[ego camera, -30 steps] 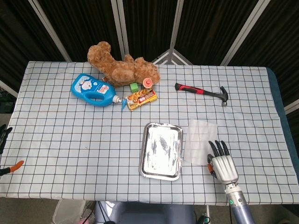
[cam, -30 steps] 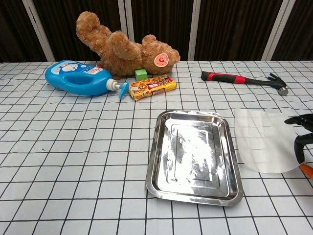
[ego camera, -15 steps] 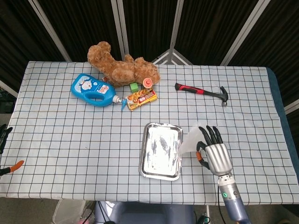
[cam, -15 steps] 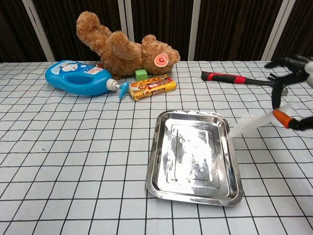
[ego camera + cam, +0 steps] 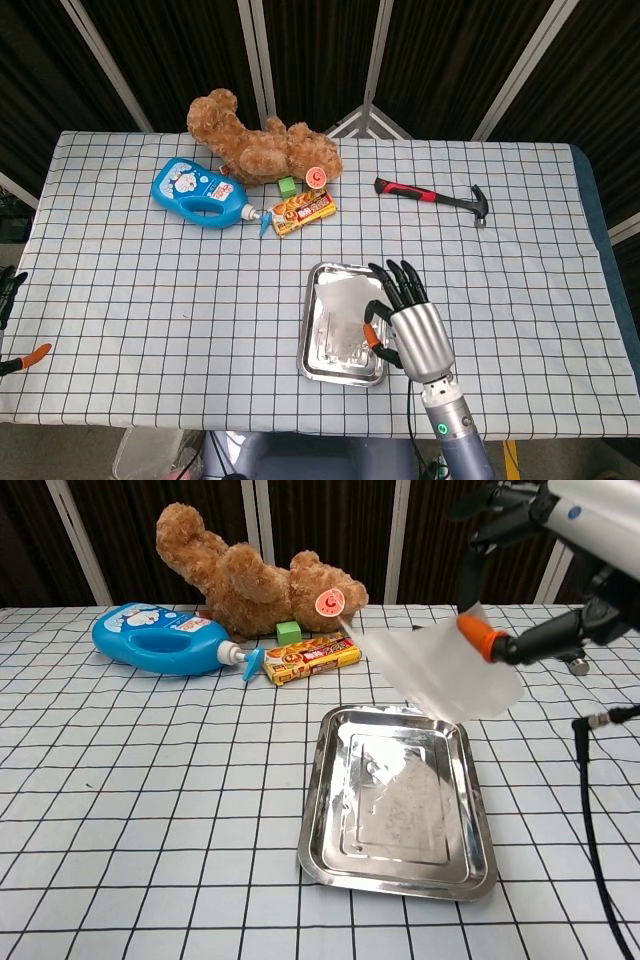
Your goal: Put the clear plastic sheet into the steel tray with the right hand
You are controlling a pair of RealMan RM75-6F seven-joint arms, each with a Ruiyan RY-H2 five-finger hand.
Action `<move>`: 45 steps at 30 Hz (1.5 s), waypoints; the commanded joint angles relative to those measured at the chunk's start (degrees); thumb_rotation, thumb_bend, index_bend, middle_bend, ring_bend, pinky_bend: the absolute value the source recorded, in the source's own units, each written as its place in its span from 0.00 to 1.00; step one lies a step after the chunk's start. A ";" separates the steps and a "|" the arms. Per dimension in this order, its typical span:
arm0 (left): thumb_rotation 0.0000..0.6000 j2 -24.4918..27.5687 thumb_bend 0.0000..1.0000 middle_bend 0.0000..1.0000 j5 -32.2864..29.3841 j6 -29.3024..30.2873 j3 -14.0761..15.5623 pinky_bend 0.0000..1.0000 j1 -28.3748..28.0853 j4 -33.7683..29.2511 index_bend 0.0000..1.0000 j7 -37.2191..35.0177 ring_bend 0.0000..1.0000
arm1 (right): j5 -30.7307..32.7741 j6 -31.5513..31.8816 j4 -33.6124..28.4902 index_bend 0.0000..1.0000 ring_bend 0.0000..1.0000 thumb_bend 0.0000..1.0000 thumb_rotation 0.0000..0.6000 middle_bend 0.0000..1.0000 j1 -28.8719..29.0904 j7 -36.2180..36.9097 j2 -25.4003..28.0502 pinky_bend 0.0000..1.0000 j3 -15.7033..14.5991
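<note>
My right hand (image 5: 408,328) hovers over the right half of the steel tray (image 5: 309,335) and pinches the clear plastic sheet (image 5: 345,298) between its orange-tipped thumb and fingers. In the chest view the right hand (image 5: 585,530) is high at the top right, and the sheet (image 5: 440,670) hangs tilted in the air above the far end of the tray (image 5: 313,800). The tray lies flat on the checked cloth, its shiny bottom bare. Only the fingertips of my left hand (image 5: 10,288) show at the far left edge, spread and holding nothing.
Along the back stand a brown teddy bear (image 5: 262,145), a blue bottle (image 5: 195,190), a small green block (image 5: 287,185) and a snack box (image 5: 303,210). A red-handled hammer (image 5: 432,197) lies at the back right. A black cable (image 5: 590,810) hangs at the right of the chest view.
The right hand picked the sheet up off the cloth to the right of the tray, raised it and carried it left over the tray. The left hand stayed put.
</note>
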 commanded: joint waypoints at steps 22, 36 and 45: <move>1.00 -0.10 0.00 0.00 -0.73 -0.33 -0.21 0.00 -0.11 -0.07 0.00 0.47 0.00 | -11.74 -6.12 23.29 0.62 0.00 0.50 1.00 0.15 5.23 29.13 1.28 0.00 -7.88; 1.00 -0.03 0.00 0.00 -1.36 -1.00 -0.32 0.00 -0.33 -0.13 0.00 0.60 0.00 | -14.29 -7.78 28.15 0.63 0.00 0.50 1.00 0.16 8.61 33.51 0.15 0.00 -9.14; 1.00 -0.04 0.00 0.00 -1.26 -0.74 -0.30 0.00 -0.24 -0.35 0.00 0.75 0.00 | -13.13 -7.77 32.43 0.63 0.00 0.50 1.00 0.16 8.97 37.10 0.23 0.00 -9.39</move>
